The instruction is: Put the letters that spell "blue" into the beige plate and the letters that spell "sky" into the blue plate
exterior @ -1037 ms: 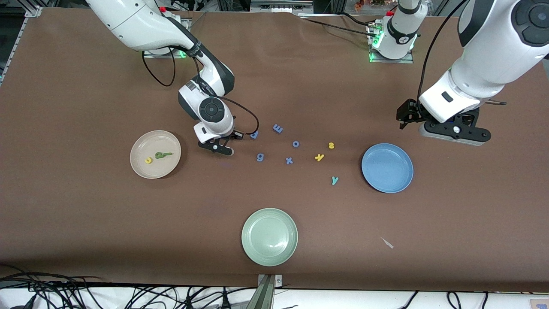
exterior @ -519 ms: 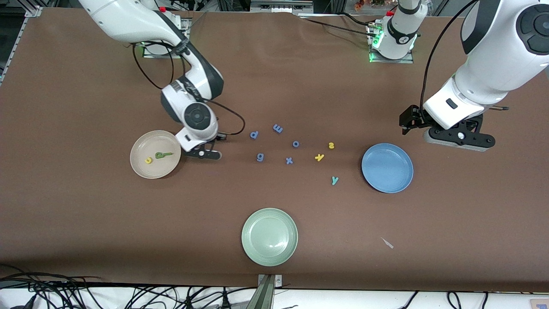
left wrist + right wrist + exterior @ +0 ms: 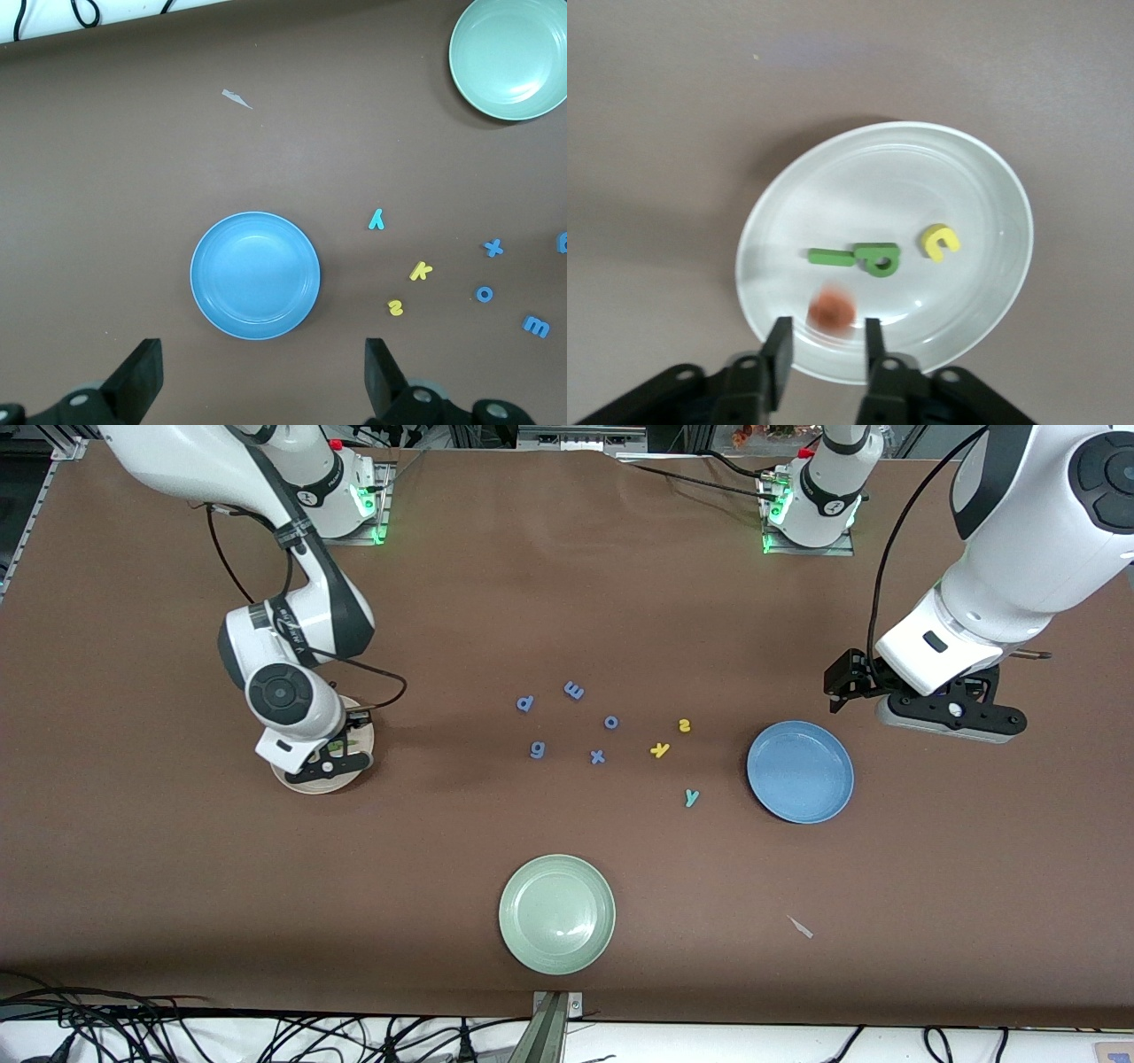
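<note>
Over to the beige plate went the right gripper, fingers now spread a little, orange e dropping just below; left gripper waits spread wide.

— Colours on the brown table?

— Beige plate shows pale, almost white, at the right wrist. In it: green b, green l, yellow u, a blurred orange e.

— And at three o'clock?

— Medium blue plate. Beside it a yellow s, yellow k, teal y.

— The rest?

— Periwinkle letters mid-table; pale green plate at six o'clock.
</note>
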Available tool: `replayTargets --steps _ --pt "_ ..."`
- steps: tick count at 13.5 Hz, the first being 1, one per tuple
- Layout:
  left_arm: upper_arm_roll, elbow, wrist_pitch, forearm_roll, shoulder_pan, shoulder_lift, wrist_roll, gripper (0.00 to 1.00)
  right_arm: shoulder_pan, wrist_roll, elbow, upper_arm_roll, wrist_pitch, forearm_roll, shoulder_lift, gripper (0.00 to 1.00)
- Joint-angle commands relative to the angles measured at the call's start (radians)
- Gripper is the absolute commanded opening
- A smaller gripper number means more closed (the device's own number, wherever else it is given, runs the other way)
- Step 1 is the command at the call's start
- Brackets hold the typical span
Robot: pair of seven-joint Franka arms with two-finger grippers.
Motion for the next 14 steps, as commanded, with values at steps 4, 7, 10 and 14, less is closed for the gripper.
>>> replayTargets --steps 4,7,10,14 --pt "-0.005 0.011 0.005 0.029 -0.005 0.006 0.007 1.0 0.008 -0.015 0.074 0.002 -0.078 0.16 -0.069 1.0" --pt "-0.008 0.011 0.004 0.034 -0.005 0.005 0.006 1.0 0.008 -0.024 0.242 0.004 -0.296 0.163 -0.133 1.0" --pt "-0.008 0.011 0.002 0.034 -0.003 0.001 0.007 1.0 0.008 -0.028 0.399 0.001 -0.501 0.186 -0.188 1.0" --pt "-0.008 0.011 0.002 0.034 -0.002 0.001 0.007 1.0 0.005 -0.059 0.366 -0.083 -0.514 0.204 -0.295 1.0"
